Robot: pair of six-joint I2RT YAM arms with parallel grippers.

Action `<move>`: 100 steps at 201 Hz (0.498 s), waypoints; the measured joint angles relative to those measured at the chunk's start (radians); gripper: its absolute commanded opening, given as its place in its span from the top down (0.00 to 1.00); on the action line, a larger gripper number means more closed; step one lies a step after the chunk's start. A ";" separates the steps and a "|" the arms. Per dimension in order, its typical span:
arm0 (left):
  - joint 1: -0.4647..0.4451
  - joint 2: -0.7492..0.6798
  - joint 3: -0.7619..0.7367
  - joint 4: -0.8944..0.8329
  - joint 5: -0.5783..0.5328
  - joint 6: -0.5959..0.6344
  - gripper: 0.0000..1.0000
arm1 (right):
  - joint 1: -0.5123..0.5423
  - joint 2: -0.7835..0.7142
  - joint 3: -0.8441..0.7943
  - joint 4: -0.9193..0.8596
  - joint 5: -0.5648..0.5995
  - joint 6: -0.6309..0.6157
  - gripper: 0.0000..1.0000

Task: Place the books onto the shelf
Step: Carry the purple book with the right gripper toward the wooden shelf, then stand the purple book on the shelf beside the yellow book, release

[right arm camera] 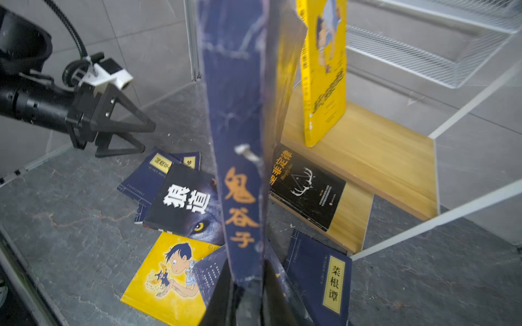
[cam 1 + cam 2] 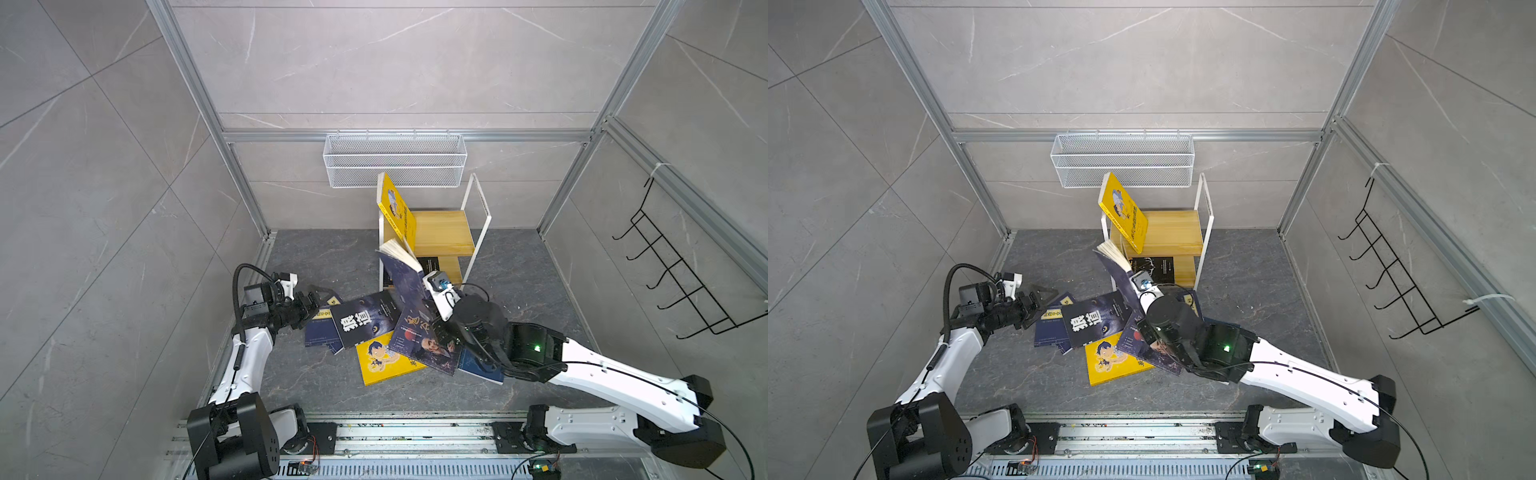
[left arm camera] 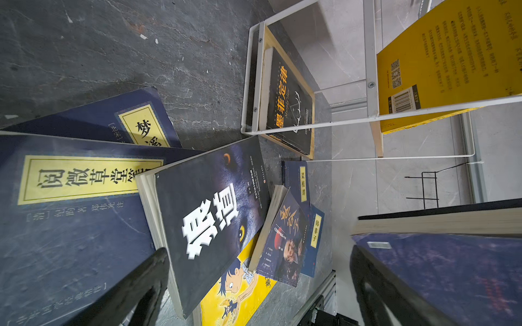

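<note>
Against the back wall stands the shelf (image 2: 442, 232), two light wooden boards in a white metal frame; a yellow cartoon paperback (image 2: 397, 208) stands tilted at the left end of its upper board, and a black book with a white antler drawing (image 1: 308, 186) lies flat on the lower board. Just before the shelf's left front post, the right gripper (image 1: 247, 285) is clamped on the bottom of a dark blue paperback (image 1: 237, 141) with orange characters down its spine; the book is held upright over the pile, its pages fanned a little at the top, close to the tilted yellow one; whether the two touch cannot be told. The left gripper (image 1: 145, 137) hovers with its jaws spread wide and nothing between them, above the left end of the pile, over two navy books with yellow title labels (image 3: 70, 211) that lie on the dark floor (image 2: 332, 257); across these rests a black book with large white characters (image 2: 361, 322) and a wolf's eye; under its near corner a second yellow cartoon book (image 2: 384, 359) lies face up; a dark portrait-cover book (image 2: 428, 340) overlaps that one's right edge, partly beneath the right arm; another navy labelled book (image 1: 324, 282) lies just beside the lower board. Above the shelf a white wire mesh basket (image 2: 395, 160) hangs on the wall.
</note>
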 measured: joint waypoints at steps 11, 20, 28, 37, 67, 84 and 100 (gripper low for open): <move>0.000 0.000 0.002 -0.006 -0.006 0.007 0.00 | -0.012 -0.024 0.000 0.000 0.025 0.000 1.00; 0.000 0.000 0.004 -0.011 -0.015 0.012 0.00 | -0.025 -0.043 0.001 0.001 0.048 0.000 1.00; 0.000 0.000 0.006 -0.016 -0.019 0.018 0.00 | -0.039 -0.055 0.001 0.002 0.064 0.000 1.00; 0.000 0.000 0.009 -0.019 -0.023 0.023 0.00 | -0.057 -0.065 0.001 0.010 0.077 0.000 1.00; 0.000 0.000 0.017 -0.023 -0.041 0.041 0.00 | -0.135 -0.047 0.028 0.062 0.111 -0.001 1.00; 0.000 0.000 0.023 -0.032 -0.047 0.055 0.00 | -0.185 -0.013 0.045 0.119 0.131 -0.003 1.00; 0.000 -0.003 0.030 -0.053 -0.061 0.075 0.00 | -0.239 0.030 0.050 0.194 0.145 -0.004 1.00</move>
